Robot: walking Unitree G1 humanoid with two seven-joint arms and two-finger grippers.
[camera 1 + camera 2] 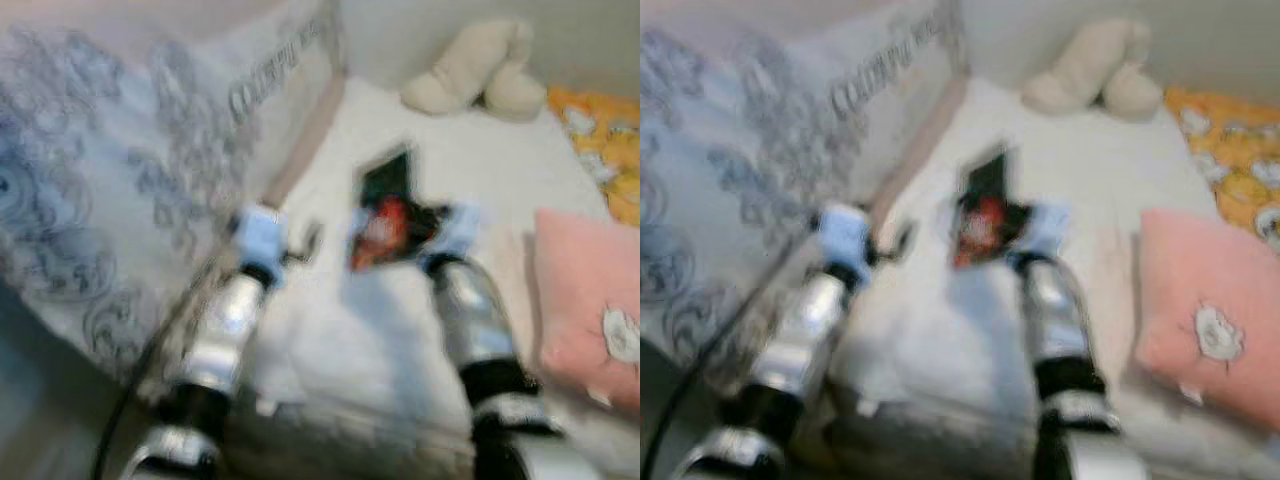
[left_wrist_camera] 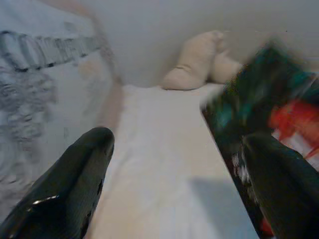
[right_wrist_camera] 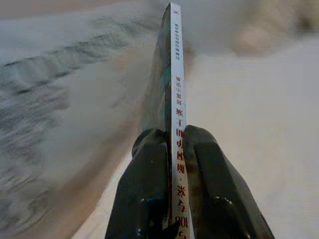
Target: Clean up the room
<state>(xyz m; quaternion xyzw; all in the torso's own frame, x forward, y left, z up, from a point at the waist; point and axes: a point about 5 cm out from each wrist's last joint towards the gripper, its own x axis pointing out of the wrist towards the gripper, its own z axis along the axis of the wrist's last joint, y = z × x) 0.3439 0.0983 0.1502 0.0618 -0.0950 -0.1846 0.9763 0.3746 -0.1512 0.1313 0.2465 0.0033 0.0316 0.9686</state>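
So the book (image 3: 172, 74) is a thin one with a dark green and red cover, and it's pinched edge-on between the two black fingers of the right claw (image 3: 175, 149), spine facing the wrist camera with print running down it. From the head views it's held up over the white bed (image 1: 470, 170), roughly mid-mattress, sticking out ahead of the right arm. The left claw (image 2: 174, 164) hovers just beside it with its fingers spread wide and nothing in them; the book's cover sits right next to one finger, can't tell if they touch. Further out: a cream plush toy (image 1: 480, 65) at the far end, a pink pillow (image 1: 585, 305) on the right, an orange patterned blanket (image 1: 605, 140) behind that, and a grey-patterned quilt (image 1: 110, 170) along the left. Everything's pretty blurry.
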